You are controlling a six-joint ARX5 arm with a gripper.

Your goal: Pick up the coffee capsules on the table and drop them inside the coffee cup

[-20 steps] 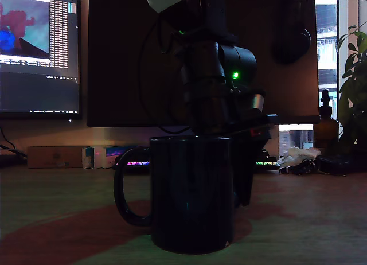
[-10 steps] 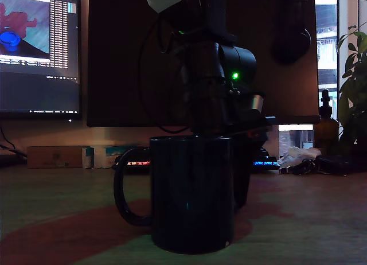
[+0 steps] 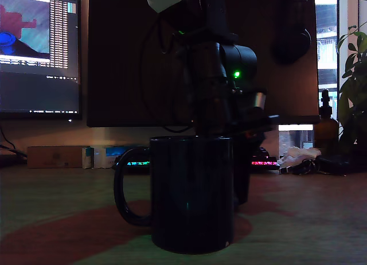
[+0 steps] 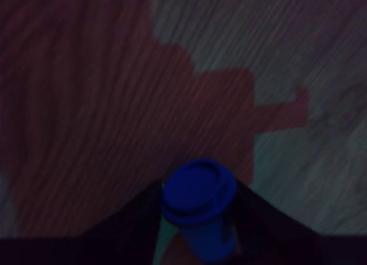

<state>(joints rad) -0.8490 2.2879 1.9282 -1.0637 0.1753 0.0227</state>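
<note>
A blue coffee capsule (image 4: 198,205) is seen in the wrist view clamped between the two dark fingers of the end effector (image 4: 198,219), which is closed to the capsule's width and holds it by its side wall, the flat rimmed face turned toward the wrist camera. The capsule is judged to be light, thin-walled and smooth, so it is likely to dent under hard pressure and to slip under a loose one; a moderate squeeze across the body just under the rim, much as it is held here, looks the sound place to take it. In the exterior view the capsule itself cannot be made out; the arm and its end effector (image 3: 243,162) stand behind the coffee cup (image 3: 191,193), toward the bench's far edge, reaching down below the level of the cup's rim, so the capsule is held near the bench behind the cup, not over its mouth. No pale yellow capsule can be seen in either view, and the cup's inside is hidden. Compared with a second ago, the arm has shifted very slightly toward the exterior view's right, and its lower part now sits a little higher behind the cup; the cup has not moved.
</note>
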